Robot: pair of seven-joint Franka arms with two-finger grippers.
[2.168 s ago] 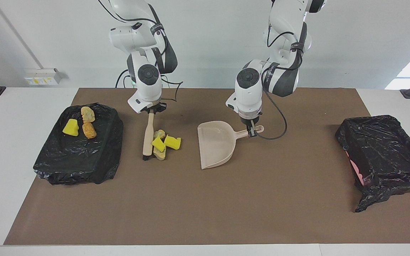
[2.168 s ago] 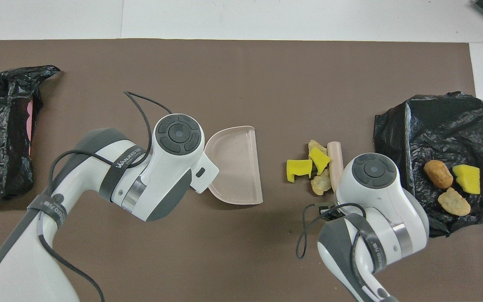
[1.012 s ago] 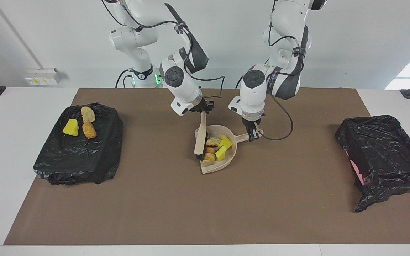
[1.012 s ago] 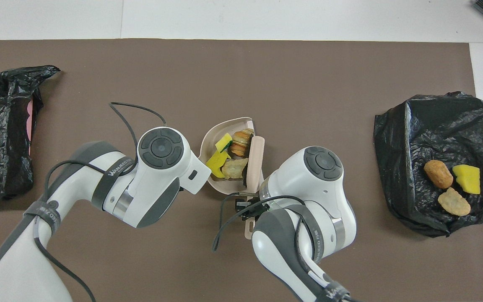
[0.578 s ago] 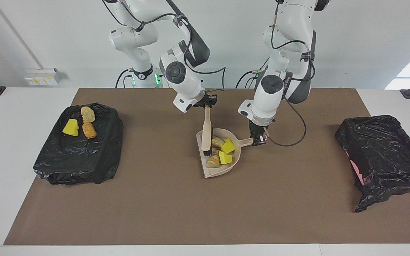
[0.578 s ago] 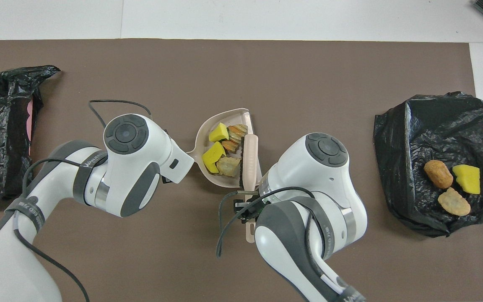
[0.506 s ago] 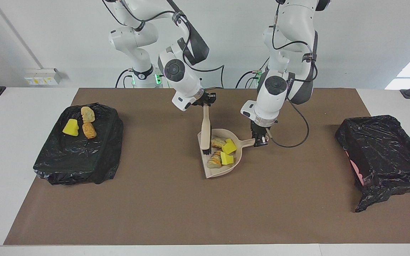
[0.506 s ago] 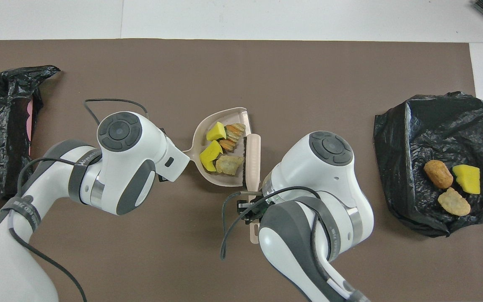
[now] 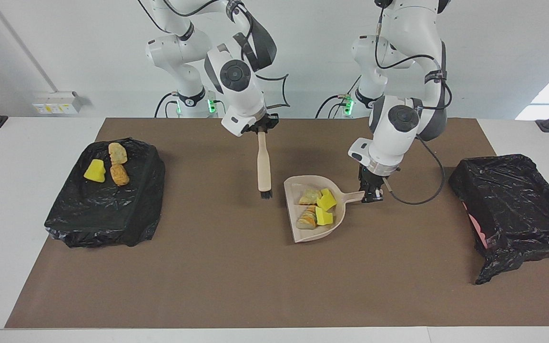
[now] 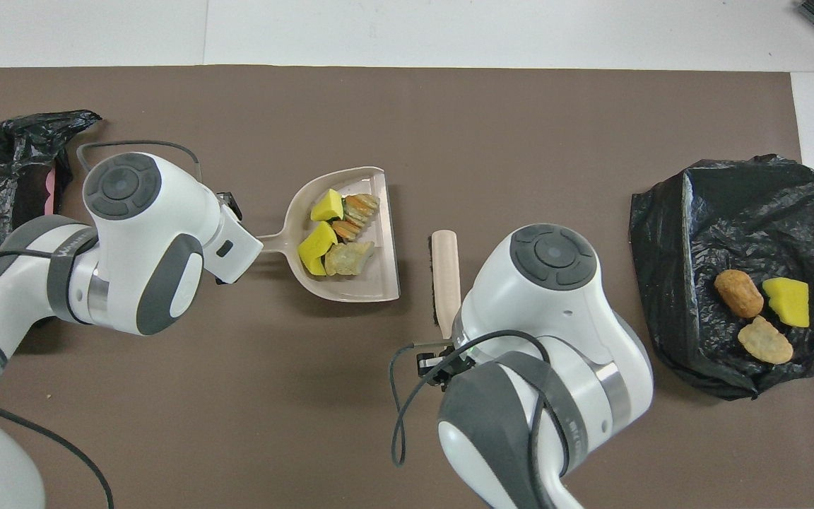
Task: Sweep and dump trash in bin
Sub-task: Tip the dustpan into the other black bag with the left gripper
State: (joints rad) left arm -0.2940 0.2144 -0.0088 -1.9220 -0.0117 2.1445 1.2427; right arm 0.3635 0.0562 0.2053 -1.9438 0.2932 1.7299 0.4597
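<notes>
My left pincer [image 9: 371, 196] pinched the dustpan [image 9: 316, 227] holding swept trash [image 9: 317, 209], not yet dumped in the bin [image 9: 513, 200]; my right pincer [image 9: 261, 129] gripped the brush [image 9: 264, 167] beside it.

Two arms are seen, clad in glossy white shells with dark grey bands at the joints. Round dark grey caps with ringed segments are set on the wrist housings. Black cables are looped loosely from forearm to wrist on each. Small grey lettering is printed on the bands. Green lights are lit at both bases.
</notes>
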